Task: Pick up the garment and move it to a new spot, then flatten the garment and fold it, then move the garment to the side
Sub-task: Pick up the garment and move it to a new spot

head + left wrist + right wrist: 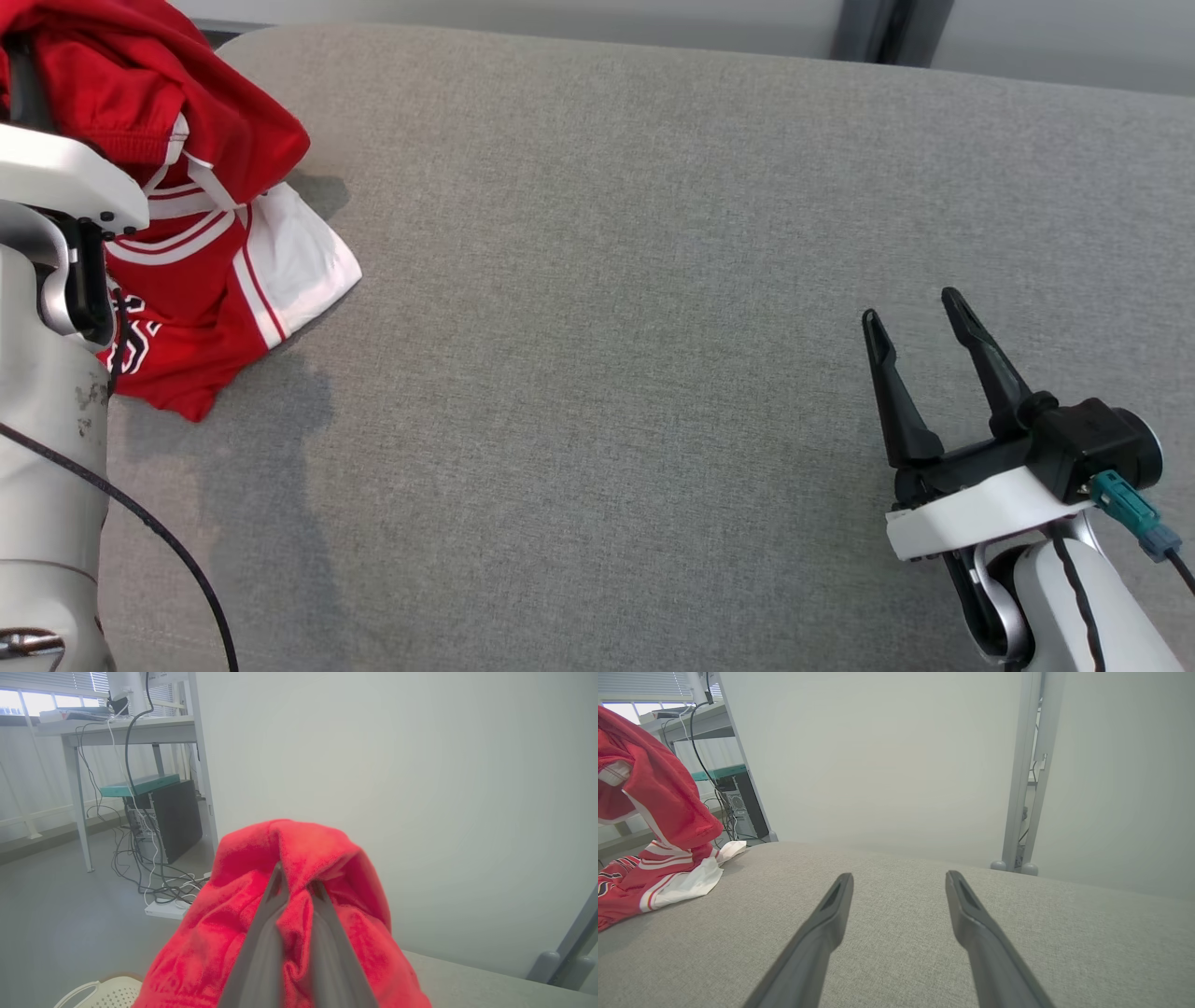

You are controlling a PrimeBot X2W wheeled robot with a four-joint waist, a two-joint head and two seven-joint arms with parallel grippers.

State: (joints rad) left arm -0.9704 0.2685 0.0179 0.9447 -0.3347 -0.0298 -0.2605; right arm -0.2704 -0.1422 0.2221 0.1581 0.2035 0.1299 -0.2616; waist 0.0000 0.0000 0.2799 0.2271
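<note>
1. My left claw (297, 877) was clenched on a bunch of the red garment (201, 942), with cloth pinched between its two fingers.
2. From that grip the garment's upper part was raised. Its lower part, with the white stripes and white panel, lay crumpled on the grey top (597, 280) at the far left.
3. My right claw (911, 308) was released, fingers wide apart and holding nothing. It sat low over bare top on the right, well apart from the garment.
4. As I judged it, the grasp was made and the lift begun, but the cloth was not yet clear of the top.
5. Almost everything was left to do: carry the garment to a new spot, flatten it, fold it, then move it to the side. Nothing about it looked flat or folded.
</note>
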